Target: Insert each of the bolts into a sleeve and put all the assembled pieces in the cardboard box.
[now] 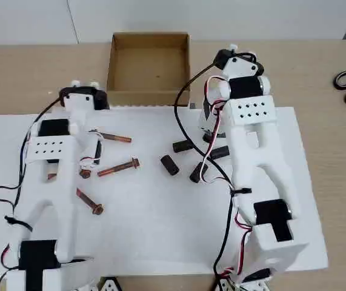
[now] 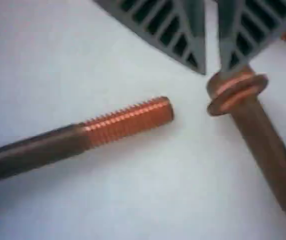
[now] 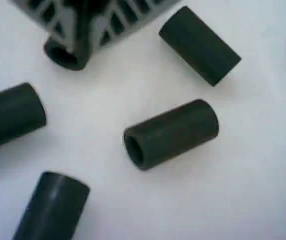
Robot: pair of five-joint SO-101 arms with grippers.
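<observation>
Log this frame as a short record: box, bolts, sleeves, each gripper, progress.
Box: at the far edge of the sheet, no pieces inside.
Bolts: loose on the sheet by the left arm.
Sleeves: loose on the sheet by the right arm.
Left gripper: low, at the head end of a bolt.
Right gripper: low, at the end of a sleeve.
Progress: no bolt is in a sleeve yet.

Five copper-coloured bolts [image 1: 118, 167] lie flat and scattered at different angles left of centre. Short black sleeves [image 1: 169, 164] lie on their sides in a loose cluster right of centre, apart from the bolts. The open-topped cardboard box [image 1: 150, 40] stands at top centre.
</observation>
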